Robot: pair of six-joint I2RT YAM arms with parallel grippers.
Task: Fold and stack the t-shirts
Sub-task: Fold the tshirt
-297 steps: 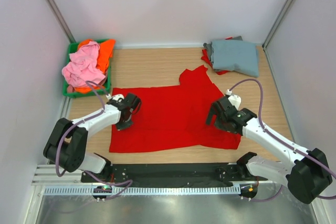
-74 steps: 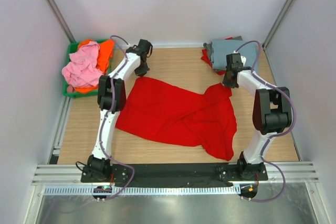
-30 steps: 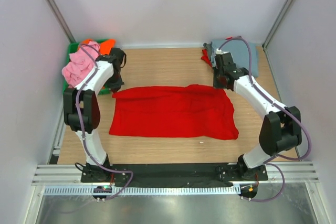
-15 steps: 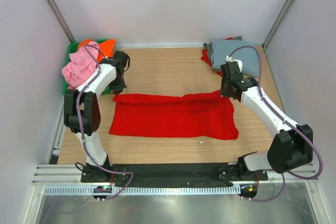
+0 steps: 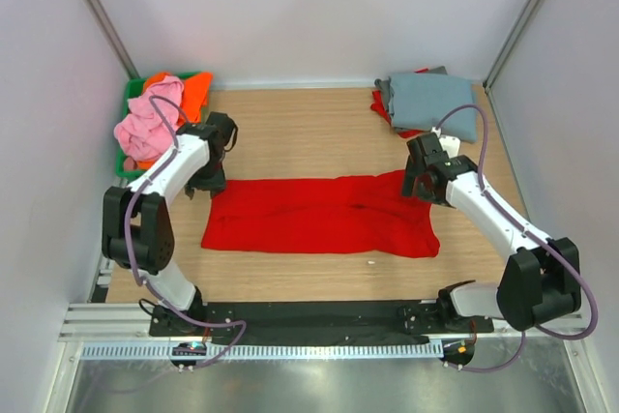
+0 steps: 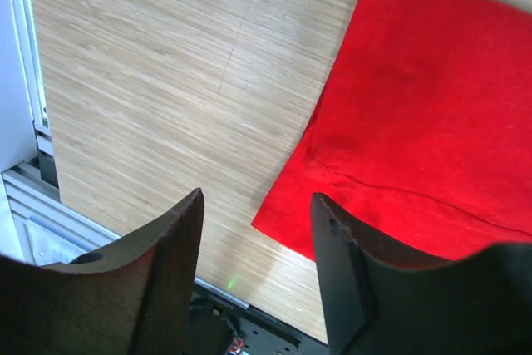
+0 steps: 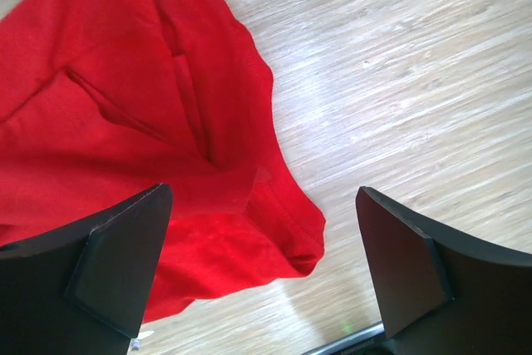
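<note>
Red t-shirt (image 5: 319, 215), folded flat (creased right end)

Finding: a robotics laboratory test cell, not a domestic or retail setting. A light wooden worktop (image 5: 319, 128) is enclosed along its far, left and right edges by plain white panels (image 5: 319, 7). Bare aluminium posts (image 5: 94, 7) rise at the far corners. A left arm (image 5: 174, 166) and a right arm (image 5: 493, 220) are bolted to a black base plate (image 5: 319, 316) along the near edge. A slotted cable duct (image 5: 319, 351) and sheet metal (image 5: 319, 389) lie in front of it.
</note>
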